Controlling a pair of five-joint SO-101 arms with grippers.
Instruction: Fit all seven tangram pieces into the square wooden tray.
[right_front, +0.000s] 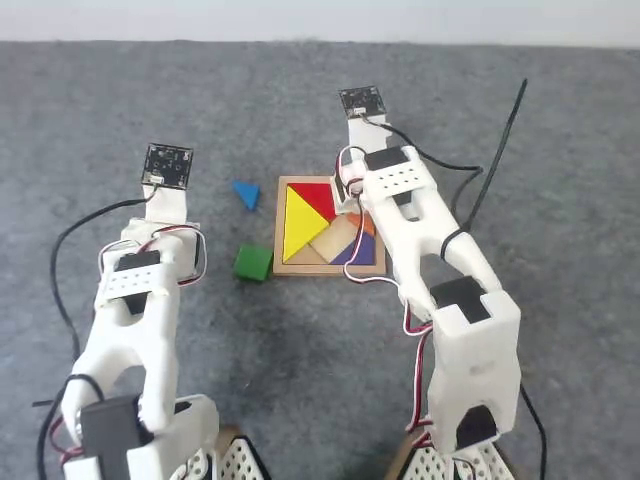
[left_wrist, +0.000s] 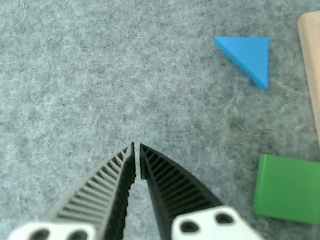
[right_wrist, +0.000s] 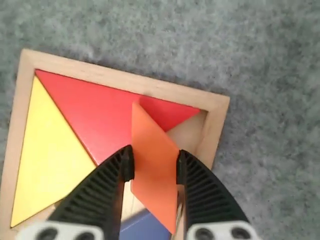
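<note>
Risk: right claw (right_wrist: 154, 153) grips orange piece (right_wrist: 152, 132) skewed over red triangle (right_wrist: 95, 110); released so, it likely rides up instead of seating. Left claw (left_wrist: 137, 146) closed, empty.

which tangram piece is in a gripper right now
The orange piece, pinched by the right gripper over the tray. Red and yellow lie in the tray; blue and green sit on the mat.

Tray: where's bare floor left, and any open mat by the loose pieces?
Tray: bare floor in the corner between red triangle, orange piece and the wall; more along the near rim between yellow triangle and purple piece. Crowded at the right end effector, shut on the orange piece. Open mat between blue triangle and green square.
</note>
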